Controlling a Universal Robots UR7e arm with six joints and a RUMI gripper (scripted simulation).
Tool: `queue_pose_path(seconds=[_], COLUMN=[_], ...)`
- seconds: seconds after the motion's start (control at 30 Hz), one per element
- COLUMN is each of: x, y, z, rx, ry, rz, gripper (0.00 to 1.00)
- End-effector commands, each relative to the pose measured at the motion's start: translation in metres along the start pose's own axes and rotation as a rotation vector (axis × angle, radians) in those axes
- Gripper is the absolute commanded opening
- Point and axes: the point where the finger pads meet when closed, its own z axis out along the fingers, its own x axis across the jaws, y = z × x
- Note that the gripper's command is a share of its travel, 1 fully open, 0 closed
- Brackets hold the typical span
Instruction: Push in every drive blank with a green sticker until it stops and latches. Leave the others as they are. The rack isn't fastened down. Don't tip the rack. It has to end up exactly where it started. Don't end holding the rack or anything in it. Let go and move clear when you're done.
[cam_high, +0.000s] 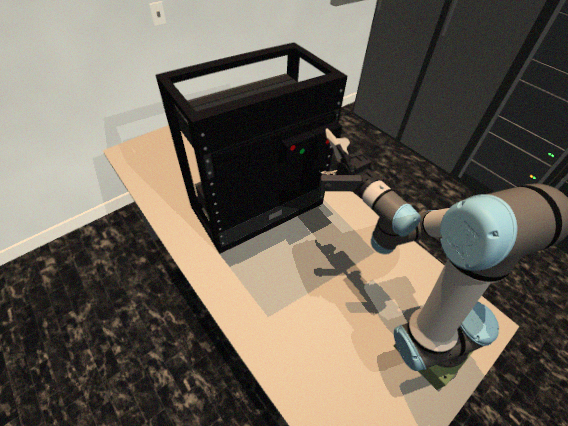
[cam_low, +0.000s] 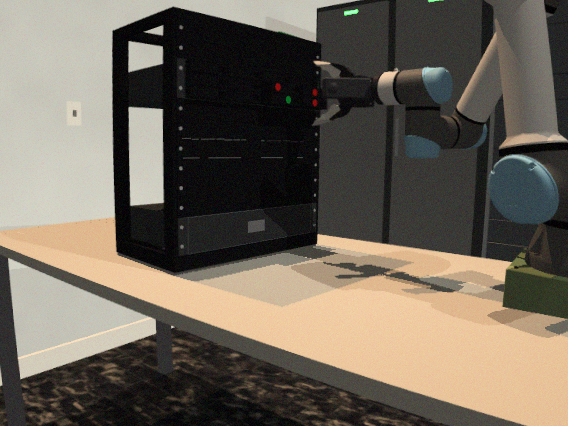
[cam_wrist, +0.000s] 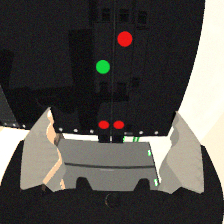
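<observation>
A black rack (cam_high: 186, 159) (cam_low: 172, 150) (cam_wrist: 45, 55) stands upright on the tan table (cam_high: 310, 350) (cam_low: 350, 325). Its upper front holds narrow drive blanks. One carries a green sticker (cam_high: 302, 150) (cam_low: 288, 99) (cam_wrist: 102, 66). A red sticker (cam_high: 292, 147) (cam_low: 278, 86) (cam_wrist: 124, 38) marks its neighbour, and two more red stickers (cam_low: 315, 97) (cam_wrist: 111, 124) sit by the rack's right post. My gripper (cam_high: 334, 160) (cam_low: 320, 93) (cam_wrist: 113, 110) is open and empty, level with the stickers, just in front of the rack's right edge, fingers spread one above the other. It stands a little right of the green sticker.
The arm's base (cam_high: 440, 345) sits on a green block (cam_low: 535, 290) at the table's near right corner. Dark server cabinets (cam_high: 450, 75) (cam_low: 400, 150) stand behind the rack and arm. A wall (cam_high: 75, 100) is behind the rack on the left.
</observation>
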Motion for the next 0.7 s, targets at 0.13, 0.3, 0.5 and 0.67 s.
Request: queue_pose_path(seconds=[0.13,0.3,0.5,0.67], x=[0.0,0.0,0.0,0.0], y=[0.039,0.049,0.061,0.063], z=[-0.004,-0.005,-0.007,-0.007], rx=[0.003,0.003,0.003,0.003], ry=[0.001,0.001,0.001,0.001], rz=[0.0,0.0,0.0,0.0], gripper=[1.0,1.0,1.0,1.0])
